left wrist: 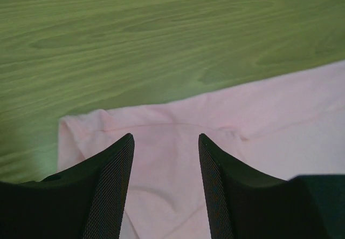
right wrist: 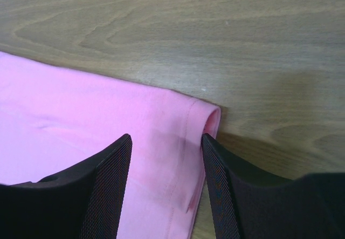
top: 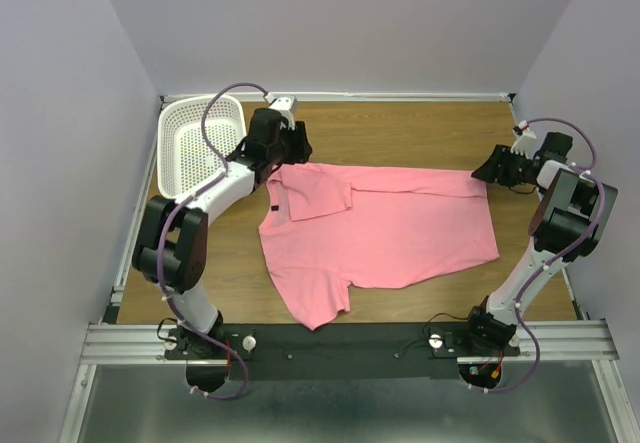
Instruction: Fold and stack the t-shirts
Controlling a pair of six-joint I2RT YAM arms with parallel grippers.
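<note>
On table (top: 420, 133), t-shirt (top: 400, 228), one sleeve folded over

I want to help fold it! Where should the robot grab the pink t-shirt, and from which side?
Probably the far hem corner of the t-shirt, pinched from above. The cloth lies flat on the wooden table, so only its edges and corners offer something to pinch. The right gripper hovers open right there.
</note>
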